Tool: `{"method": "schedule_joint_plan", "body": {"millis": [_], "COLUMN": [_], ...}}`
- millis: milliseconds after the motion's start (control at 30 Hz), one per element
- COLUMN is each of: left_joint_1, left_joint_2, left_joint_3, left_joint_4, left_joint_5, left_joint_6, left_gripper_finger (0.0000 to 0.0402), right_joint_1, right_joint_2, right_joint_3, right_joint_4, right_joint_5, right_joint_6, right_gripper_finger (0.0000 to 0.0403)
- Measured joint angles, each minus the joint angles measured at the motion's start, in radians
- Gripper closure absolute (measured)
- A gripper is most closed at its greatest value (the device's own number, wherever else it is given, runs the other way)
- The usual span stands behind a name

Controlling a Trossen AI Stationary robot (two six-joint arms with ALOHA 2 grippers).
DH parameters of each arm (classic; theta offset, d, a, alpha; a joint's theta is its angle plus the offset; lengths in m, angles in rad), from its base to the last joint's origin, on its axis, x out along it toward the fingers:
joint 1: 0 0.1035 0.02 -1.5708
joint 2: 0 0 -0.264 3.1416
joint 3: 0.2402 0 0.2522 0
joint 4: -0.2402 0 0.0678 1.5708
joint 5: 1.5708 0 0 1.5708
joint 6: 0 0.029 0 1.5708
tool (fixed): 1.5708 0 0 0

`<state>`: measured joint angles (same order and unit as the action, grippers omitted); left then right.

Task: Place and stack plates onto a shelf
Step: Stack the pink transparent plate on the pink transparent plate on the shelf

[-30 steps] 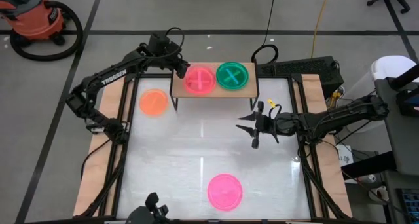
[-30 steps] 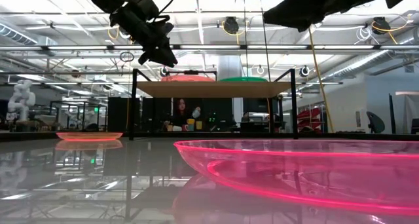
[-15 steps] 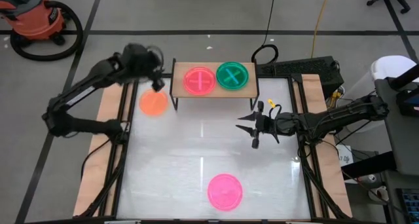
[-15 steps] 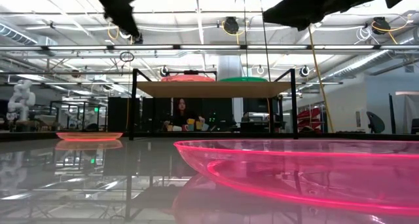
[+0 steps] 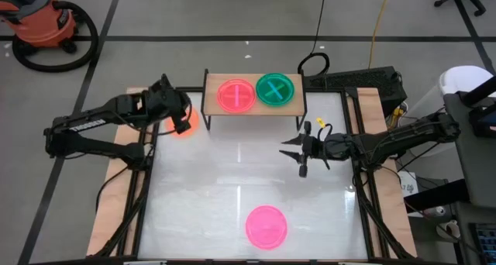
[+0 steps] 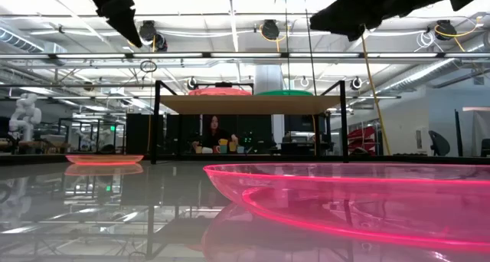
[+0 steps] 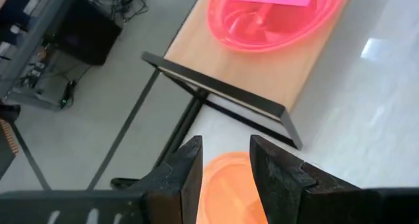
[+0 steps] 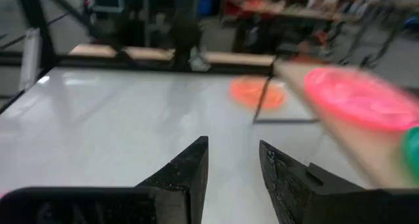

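The light-wood shelf (image 5: 254, 108) stands at the table's far edge and carries a pink plate (image 5: 235, 94) and a green plate (image 5: 276, 88) side by side. An orange plate (image 5: 188, 129) lies on the table left of the shelf, partly hidden under my left gripper (image 5: 180, 122). That gripper hovers open above the orange plate (image 7: 226, 185), which shows between its fingers (image 7: 226, 155) in the left wrist view. Another pink plate (image 5: 266, 225) lies near the table's near edge. My right gripper (image 5: 298, 153) waits open in the air right of centre.
The shelf's black legs (image 7: 196, 96) stand close beside the orange plate. White tabletop (image 5: 232, 172) stretches between the shelf and the near pink plate (image 6: 360, 197). Wooden side rails (image 5: 124, 180) border the table. A person sits in the room behind the shelf (image 6: 214, 135).
My left gripper has drawn away from the left end of the shelf, swinging toward the table's left edge, then toward the near edge, and has come to hang over the orange plate. The plates have stayed where they were. The right arm has kept still.
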<state>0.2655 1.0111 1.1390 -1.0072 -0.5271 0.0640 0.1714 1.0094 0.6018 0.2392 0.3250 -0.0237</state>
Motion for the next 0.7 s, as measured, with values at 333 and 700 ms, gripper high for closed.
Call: {"method": "schedule_joint_plan", "body": {"millis": [333,700], "left_joint_1": [-0.119,-0.245], "left_joint_2": [-0.163,-0.420], "left_joint_3": [-0.291,-0.697], "left_joint_4": [0.371,1.028], "left_joint_5": [-0.008,-0.009], "left_joint_6": [-0.004,0.015], "left_gripper_finger": [0.0268,0.0268], "right_joint_1": [0.069,0.093], "right_joint_2": [0.140,0.371], "right_joint_3": [0.003,0.143], "right_joint_4": [-0.043,-0.122], "right_joint_5": [-0.070,-0.174], "right_joint_6": [0.080,0.172], "right_gripper_finger": [0.0284,0.0284]}}
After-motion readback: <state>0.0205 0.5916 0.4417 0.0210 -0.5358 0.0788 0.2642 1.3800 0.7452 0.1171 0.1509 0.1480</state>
